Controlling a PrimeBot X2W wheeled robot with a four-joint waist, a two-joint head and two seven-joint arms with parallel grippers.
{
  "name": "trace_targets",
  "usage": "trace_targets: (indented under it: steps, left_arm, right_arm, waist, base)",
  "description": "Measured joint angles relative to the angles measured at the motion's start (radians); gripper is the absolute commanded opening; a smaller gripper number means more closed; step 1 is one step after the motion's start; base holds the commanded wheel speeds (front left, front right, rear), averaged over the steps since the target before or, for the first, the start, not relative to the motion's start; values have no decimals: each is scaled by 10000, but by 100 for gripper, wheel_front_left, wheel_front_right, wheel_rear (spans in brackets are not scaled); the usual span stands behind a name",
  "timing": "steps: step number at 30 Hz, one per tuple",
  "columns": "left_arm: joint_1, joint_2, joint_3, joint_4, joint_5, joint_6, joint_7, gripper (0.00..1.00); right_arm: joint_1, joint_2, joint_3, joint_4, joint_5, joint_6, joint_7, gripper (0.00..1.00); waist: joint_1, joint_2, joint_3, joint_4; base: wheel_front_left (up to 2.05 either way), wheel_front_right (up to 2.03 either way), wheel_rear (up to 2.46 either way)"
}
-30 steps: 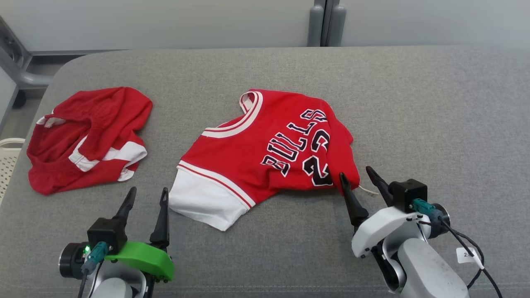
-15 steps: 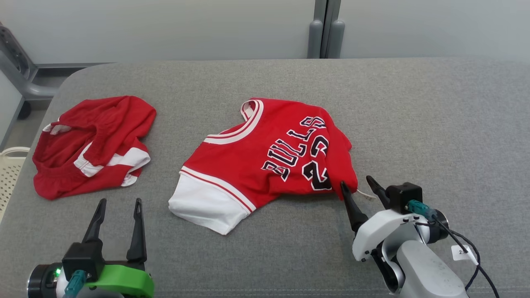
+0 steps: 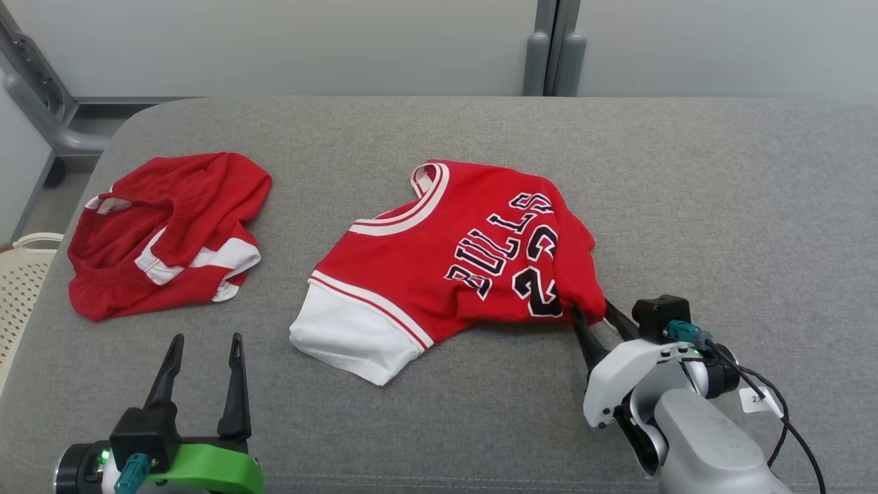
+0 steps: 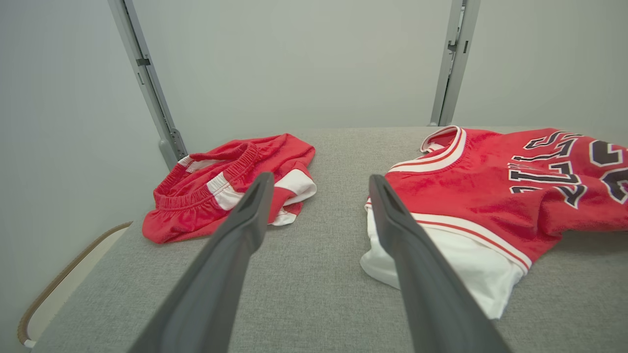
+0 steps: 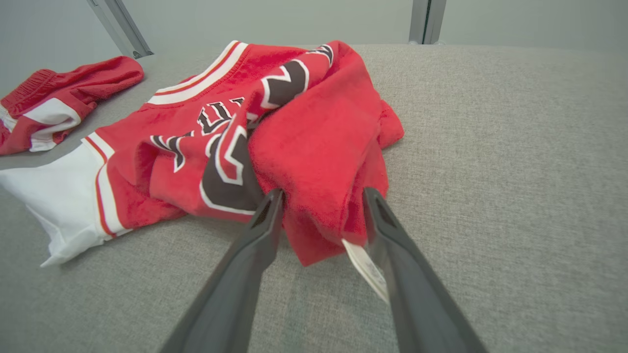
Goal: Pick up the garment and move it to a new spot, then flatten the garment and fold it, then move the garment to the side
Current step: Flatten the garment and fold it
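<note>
Right hand (image 3: 591, 315) has narrowed around jersey (image 3: 446, 254) corner, grip unclear; left hand (image 3: 207, 337) open.

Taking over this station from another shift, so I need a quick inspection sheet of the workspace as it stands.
Surface: grey fabric pad, no stains seen.
Job's things: red jersey, crumpled, lying on the pad.
Clutter: red shorts, bunched at the left, apart from the jersey.
Grippers: left gripper open over bare pad; right gripper has its fingers either side of the jersey's corner, grip unconfirmed.
Cables: black cable loops off the right wrist.
Surroundings: perforated basket beside the pad's left edge.
</note>
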Motion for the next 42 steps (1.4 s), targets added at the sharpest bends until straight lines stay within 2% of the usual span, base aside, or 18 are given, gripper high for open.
trace_targets:
  steps: [5, 13, 16, 21, 24, 27, 33, 38, 42]
  left_arm:
    - [3, -67, 205, 4, 56, -58, 0, 100]
    - [21, -270, 339, 42, 130, -144, 0, 100]
    - [19, -320, 393, 100, 138, -196, 0, 100]
    - [12, -366, 523, 136, 176, -263, 0, 100]
    - [5, -374, 560, 159, 207, -278, 0, 100]
    - [-13, -399, 598, 163, 217, -320, 0, 100]
    - [-27, -445, 669, 201, 232, -370, 0, 100]
    - [-118, -489, 725, 211, 276, -428, 0, 100]
    - [-124, -522, 711, 267, 299, -443, 0, 100]
  right_arm:
    - [-203, -69, 153, 0, 165, 0, -2, 0]
    - [-236, -487, -366, -1191, 794, 0, -4, 0]
    - [-103, -596, -171, -1925, 1749, 2, -2, 0]
    - [60, -1423, 59, -3394, 2867, 0, 351, 0]
    - [230, -1630, 86, -4033, 3264, 2, 539, 0]
    - [433, -2077, -159, -4895, 3639, 0, 754, 0]
    - [1077, -2408, -560, -6617, 4481, 0, 1473, 0]
    - [1452, -2462, -986, -7334, 4424, 0, 1893, 0]
    - [1417, -2232, -1039, -7164, 3923, 0, 2044, 0]
  waist:
    - [0, 0, 20, -6]
    - [0, 0, 111, -242]
    - [0, 0, 163, -335]
    - [0, 0, 259, -514]
    - [0, 0, 309, -561]
    - [0, 0, 373, -613]
    - [0, 0, 491, -674]
    - [0, 0, 508, -685]
    - [0, 0, 473, -650]
  base:
    - [0, 0, 0]
    - [0, 0, 0]
    - [0, 0, 0]
    - [0, 0, 0]
    - [0, 0, 0]
    - [0, 0, 0]
    - [0, 0, 0]
    - [0, 0, 0]
    - [0, 0, 0]
